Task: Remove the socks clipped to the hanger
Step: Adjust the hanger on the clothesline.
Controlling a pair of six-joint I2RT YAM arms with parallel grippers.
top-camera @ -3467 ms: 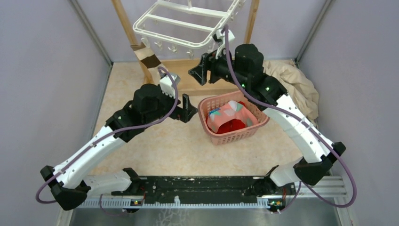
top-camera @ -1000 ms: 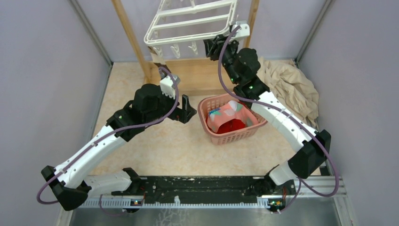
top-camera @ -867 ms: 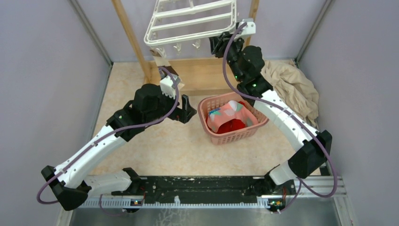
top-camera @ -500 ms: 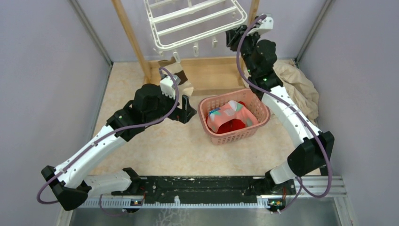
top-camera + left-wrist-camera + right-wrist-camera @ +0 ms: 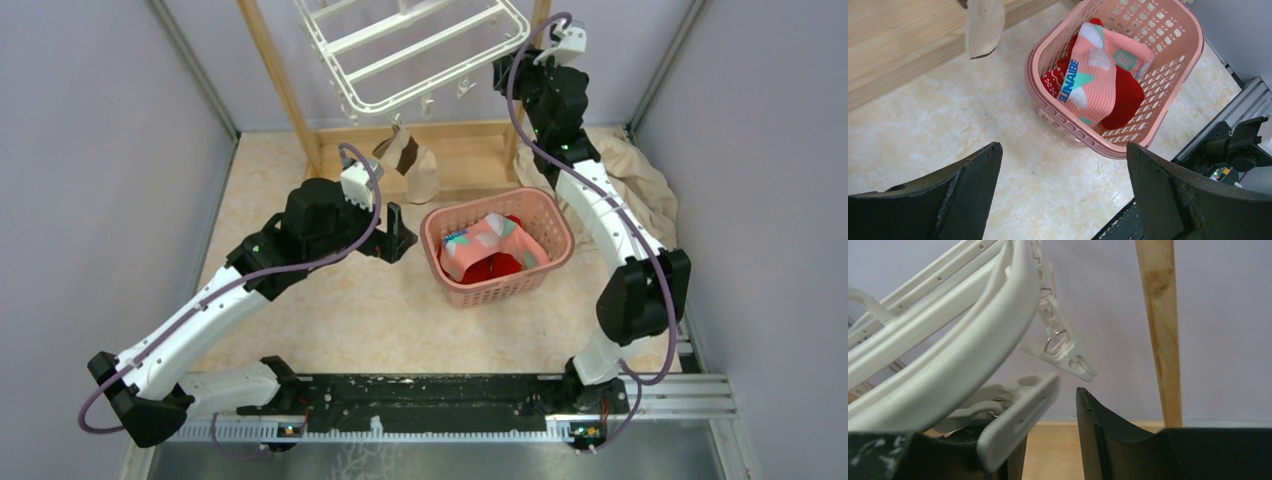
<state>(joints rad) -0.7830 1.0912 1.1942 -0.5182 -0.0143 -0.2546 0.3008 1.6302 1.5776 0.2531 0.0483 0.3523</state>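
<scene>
The one sock hanging, beige and brown, dangles off the hanger at the bench's 12 o'clock. It looks light, limp and stretchy, so pinch its middle and tug down. Your left claw gapes empty; your right claw is half-open around a clip, grip unclear.

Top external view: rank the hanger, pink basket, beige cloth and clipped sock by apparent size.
1. hanger, though it hangs raised nearer the camera and is cropped at the top.
2-3. pink basket and beige cloth look alike; the cloth is partly hidden.
4. clipped sock.
</scene>
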